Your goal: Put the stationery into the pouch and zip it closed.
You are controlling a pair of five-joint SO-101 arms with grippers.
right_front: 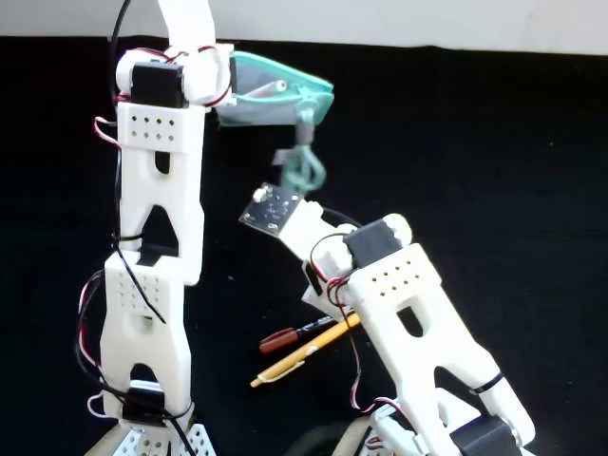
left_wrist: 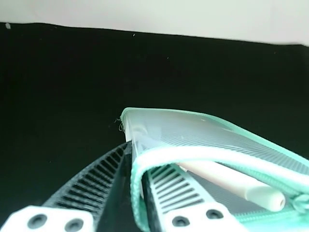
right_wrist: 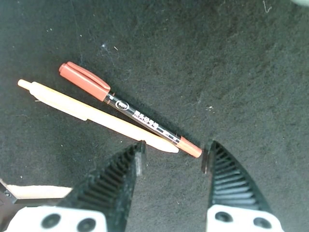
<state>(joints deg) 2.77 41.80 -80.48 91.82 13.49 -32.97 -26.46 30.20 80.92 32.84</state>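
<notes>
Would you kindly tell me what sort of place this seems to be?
Probably a robotics test bench: a white plastic left arm and right arm with bare wiring stand on a black felt-covered table, where a red-capped marker pen and cream ballpoint pen lie.

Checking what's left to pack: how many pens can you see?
3: a red-capped pen and a yellow pen side by side on the table, a white pen inside the pouch; others may hide inside.

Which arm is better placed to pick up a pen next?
The right. The right gripper hangs open over the red pen and yellow pen, while the left gripper is busy, shut on the pouch.
</notes>
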